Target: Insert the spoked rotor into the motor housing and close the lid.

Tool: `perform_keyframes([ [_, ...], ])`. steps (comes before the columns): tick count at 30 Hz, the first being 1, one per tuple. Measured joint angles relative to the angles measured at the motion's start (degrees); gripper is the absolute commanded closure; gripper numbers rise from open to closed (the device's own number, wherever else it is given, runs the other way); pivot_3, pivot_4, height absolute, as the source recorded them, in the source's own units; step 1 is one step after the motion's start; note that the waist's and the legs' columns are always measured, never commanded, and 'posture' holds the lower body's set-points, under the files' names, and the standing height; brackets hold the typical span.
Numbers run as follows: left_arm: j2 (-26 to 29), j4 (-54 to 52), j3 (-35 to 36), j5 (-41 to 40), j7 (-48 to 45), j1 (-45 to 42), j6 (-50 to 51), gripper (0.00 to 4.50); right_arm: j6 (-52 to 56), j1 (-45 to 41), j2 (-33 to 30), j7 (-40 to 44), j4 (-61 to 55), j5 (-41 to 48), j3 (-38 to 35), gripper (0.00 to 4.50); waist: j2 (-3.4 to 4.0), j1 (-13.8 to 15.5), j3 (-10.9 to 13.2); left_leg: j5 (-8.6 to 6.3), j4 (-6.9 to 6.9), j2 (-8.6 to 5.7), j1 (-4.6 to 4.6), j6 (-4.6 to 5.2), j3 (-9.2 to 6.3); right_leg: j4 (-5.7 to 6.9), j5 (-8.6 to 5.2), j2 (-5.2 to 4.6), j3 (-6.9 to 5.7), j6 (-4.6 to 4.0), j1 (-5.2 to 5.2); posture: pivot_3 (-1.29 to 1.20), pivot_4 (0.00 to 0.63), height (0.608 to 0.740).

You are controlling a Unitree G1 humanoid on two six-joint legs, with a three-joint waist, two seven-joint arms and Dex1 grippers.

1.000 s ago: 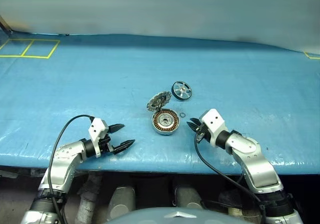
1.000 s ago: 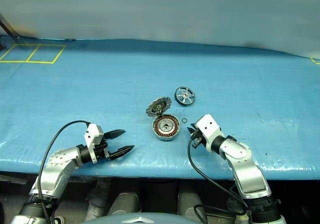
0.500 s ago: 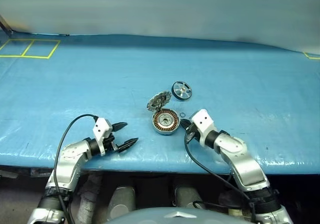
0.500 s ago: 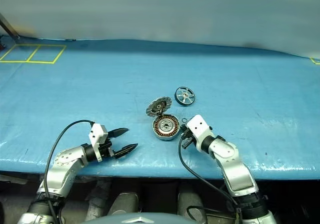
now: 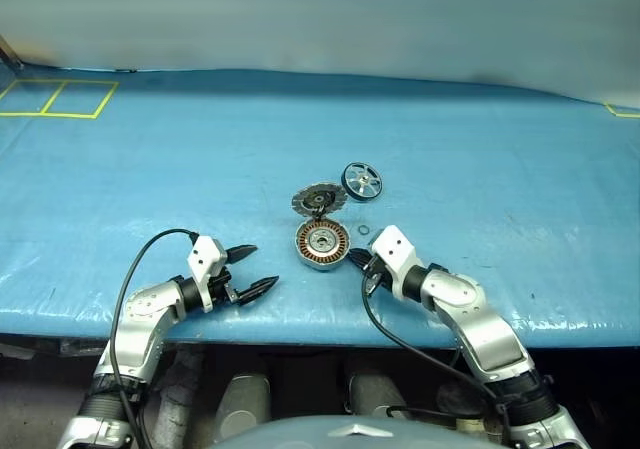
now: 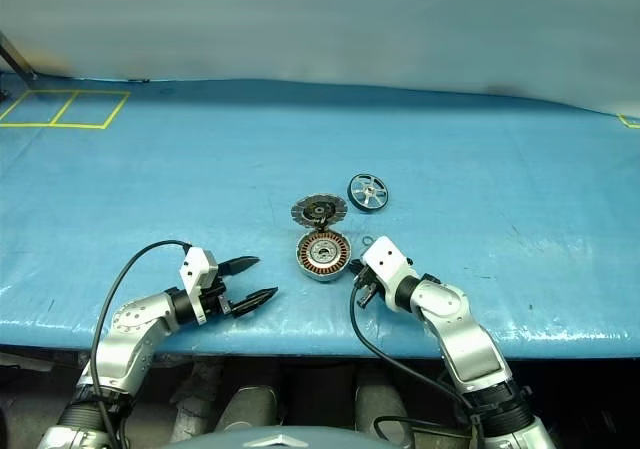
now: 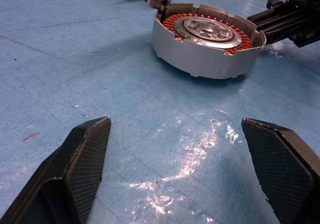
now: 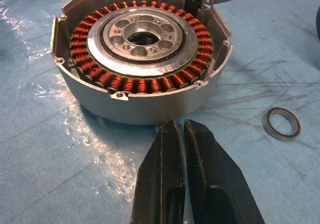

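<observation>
Right wrist view, closed right pincer (image 8: 180, 134) beside motor housing (image 8: 140, 59), left pincer (image 7: 180, 149) open, no legible markings.

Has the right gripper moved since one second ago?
Yes. The right gripper, shut, has moved toward the robot's left, from beside the small ring up to the edge of the motor housing.

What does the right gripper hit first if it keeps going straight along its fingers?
Most likely the motor housing: the shut right gripper points at its grey side wall, just short of it.
</observation>
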Motion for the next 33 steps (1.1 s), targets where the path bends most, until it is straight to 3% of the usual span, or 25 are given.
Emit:
perform_keyframes([
  [10, -0.36, -0.44, -0.17, -0.07, 0.22, 0.02, 0.59, 0.00, 0.99, 1.09, -2.45, -1.33, -1.23, -1.23, -1.28, 4.25, 0.00, 0.06, 0.00, 0.00, 0.00, -0.02, -0.01, 0.00, -0.01, 0.00, 0.00, -0.02, 0.00, 0.00, 0.01, 0.00, 0.150, 0.740],
  [13, -0.31, -0.62, -0.14, -0.16, 0.39, 0.07, 0.92, 0.00, 0.94, 2.50, -2.18, -3.15, -1.88, -1.10, -3.61, 3.65, -0.01, 0.06, 0.00, 0.00, 0.00, -0.01, -0.01, 0.00, -0.02, 0.01, 0.01, -0.01, -0.01, 0.02, 0.01, 0.00, 0.150, 0.740],
  [21, 0.04, -0.99, -0.08, -0.29, 0.17, -0.27, 2.18, 0.00, 1.09, 3.08, 1.05, -7.30, -1.20, -0.15, -5.71, 1.06, 0.00, 0.02, 0.00, 0.00, 0.01, -0.01, 0.01, 0.00, 0.01, 0.01, 0.00, 0.00, 0.01, -0.01, 0.02, 0.00, 0.150, 0.740],
  [33, -2.41, -4.00, -3.68, 1.76, 3.81, -1.71, 5.65, 0.00, -1.45, -1.89, 6.99, -10.42, 8.60, 2.10, -7.83, 1.06, -0.01, -0.03, -0.02, 0.00, 0.03, -0.01, 0.02, 0.00, 0.01, 0.00, 0.13, -0.01, 0.04, 0.18, 0.05, 0.00, 0.150, 0.740],
])
